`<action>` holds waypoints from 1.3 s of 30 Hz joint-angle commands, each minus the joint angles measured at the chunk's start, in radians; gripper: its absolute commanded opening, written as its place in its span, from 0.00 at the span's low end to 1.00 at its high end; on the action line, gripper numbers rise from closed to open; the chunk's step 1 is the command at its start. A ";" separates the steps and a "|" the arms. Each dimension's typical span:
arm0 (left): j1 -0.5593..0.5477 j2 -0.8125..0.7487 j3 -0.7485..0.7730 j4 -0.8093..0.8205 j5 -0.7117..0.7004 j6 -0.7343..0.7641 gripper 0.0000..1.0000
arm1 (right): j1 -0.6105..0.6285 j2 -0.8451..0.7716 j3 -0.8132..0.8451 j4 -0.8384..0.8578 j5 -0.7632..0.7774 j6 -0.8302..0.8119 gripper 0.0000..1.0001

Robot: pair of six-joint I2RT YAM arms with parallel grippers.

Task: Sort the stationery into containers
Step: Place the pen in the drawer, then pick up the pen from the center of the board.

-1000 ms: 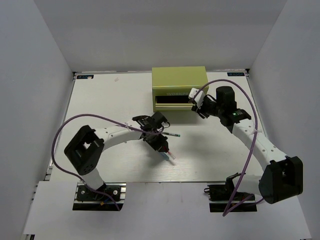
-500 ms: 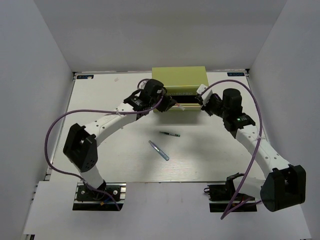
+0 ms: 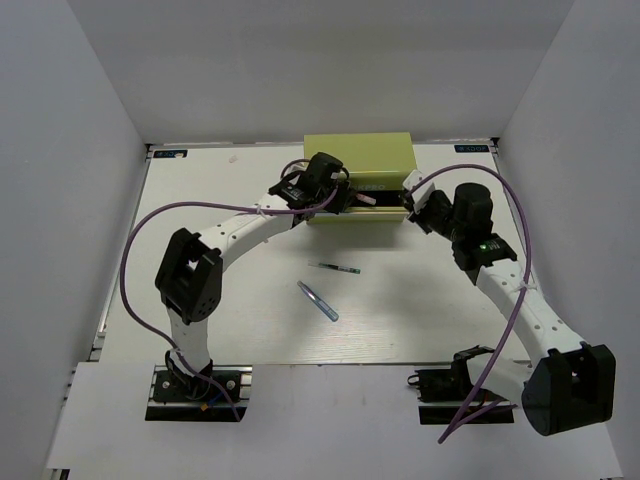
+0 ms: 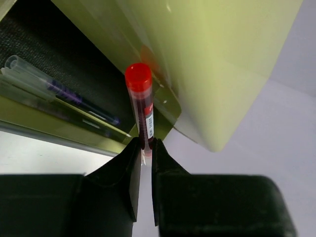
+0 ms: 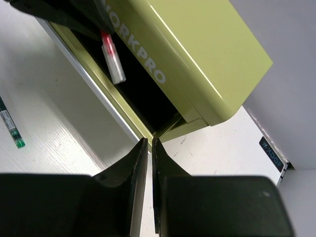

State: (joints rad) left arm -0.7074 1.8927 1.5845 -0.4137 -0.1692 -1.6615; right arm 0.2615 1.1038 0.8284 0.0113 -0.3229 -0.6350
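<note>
The yellow-green chest (image 3: 360,155) stands at the back of the table with one front drawer (image 3: 350,212) pulled out. My left gripper (image 4: 144,145) is shut on the lower end of the red-capped stick (image 4: 140,103), which it holds over the open drawer. A clear stick with a dark core (image 4: 59,89) lies inside the drawer. My right gripper (image 5: 149,141) is at the drawer's right front corner, its jaws shut on nothing. A dark stick (image 3: 335,267) and a pale teal stick (image 3: 318,301) lie on the table.
The white table (image 3: 220,300) is walled by grey panels on three sides. The purple cables (image 3: 150,240) loop over both arms. My left arm (image 3: 250,220) stretches across the left half toward the chest.
My left gripper has carried the red stick from the middle of the table up to the open drawer. My right gripper has moved to the drawer's right corner and closed there.
</note>
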 commanded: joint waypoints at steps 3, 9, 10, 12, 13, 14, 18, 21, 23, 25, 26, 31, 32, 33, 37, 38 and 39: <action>0.003 -0.026 0.002 0.039 -0.056 -0.106 0.28 | -0.013 -0.019 -0.008 0.044 -0.005 0.009 0.13; 0.003 -0.037 -0.029 0.038 -0.047 -0.106 0.56 | -0.021 -0.013 -0.003 0.012 -0.059 -0.011 0.26; 0.003 -0.047 -0.029 0.038 -0.038 -0.106 0.58 | -0.021 -0.010 -0.002 -0.002 -0.083 -0.012 0.28; 0.003 -0.047 -0.038 0.038 -0.038 -0.106 0.60 | -0.019 -0.007 0.008 -0.008 -0.120 -0.028 0.34; 0.003 -0.059 -0.038 0.038 -0.027 -0.106 0.60 | -0.018 -0.001 0.023 -0.055 -0.152 -0.035 0.34; 0.003 -0.060 -0.049 0.038 -0.027 -0.106 0.60 | -0.018 0.005 0.028 -0.088 -0.171 -0.058 0.36; 0.003 -0.135 -0.099 0.088 -0.003 -0.084 0.57 | -0.018 0.057 0.098 -0.310 -0.394 -0.224 0.36; 0.003 -0.248 -0.197 0.151 0.008 0.023 0.46 | -0.007 0.134 0.152 -0.522 -0.536 -0.423 0.30; 0.003 -0.364 -0.322 0.194 0.054 0.115 0.21 | 0.002 0.198 0.167 -0.597 -0.588 -0.494 0.17; 0.014 -0.450 -0.404 0.207 0.045 0.169 0.16 | 0.028 0.243 0.175 -0.619 -0.588 -0.523 0.12; 0.014 -0.493 -0.476 0.207 0.036 0.240 0.16 | 0.034 0.261 0.178 -0.634 -0.576 -0.557 0.14; 0.023 -0.697 -0.624 0.098 -0.030 0.381 0.58 | 0.135 0.389 0.212 -0.657 -0.495 -0.597 0.43; 0.023 -0.734 -0.641 0.034 -0.039 0.411 0.69 | 0.146 0.401 0.216 -0.646 -0.470 -0.588 0.45; 0.023 -0.748 -0.641 -0.005 -0.071 0.411 0.74 | 0.172 0.431 0.216 -0.636 -0.444 -0.574 0.47; 0.023 -0.813 -0.662 -0.175 -0.171 0.393 0.88 | 0.242 0.491 0.216 -0.480 -0.367 -0.468 0.52; 0.023 -0.828 -0.675 -0.191 -0.185 0.393 0.88 | 0.275 0.513 0.233 -0.462 -0.354 -0.451 0.55; 0.023 -0.858 -0.675 -0.203 -0.208 0.393 0.88 | 0.283 0.525 0.236 -0.446 -0.308 -0.389 0.55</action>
State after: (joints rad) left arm -0.6880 1.0996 0.9234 -0.4877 -0.2771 -1.3006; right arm 0.5083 1.6032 1.0088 -0.5289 -0.7105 -1.1217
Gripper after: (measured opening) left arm 0.877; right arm 0.541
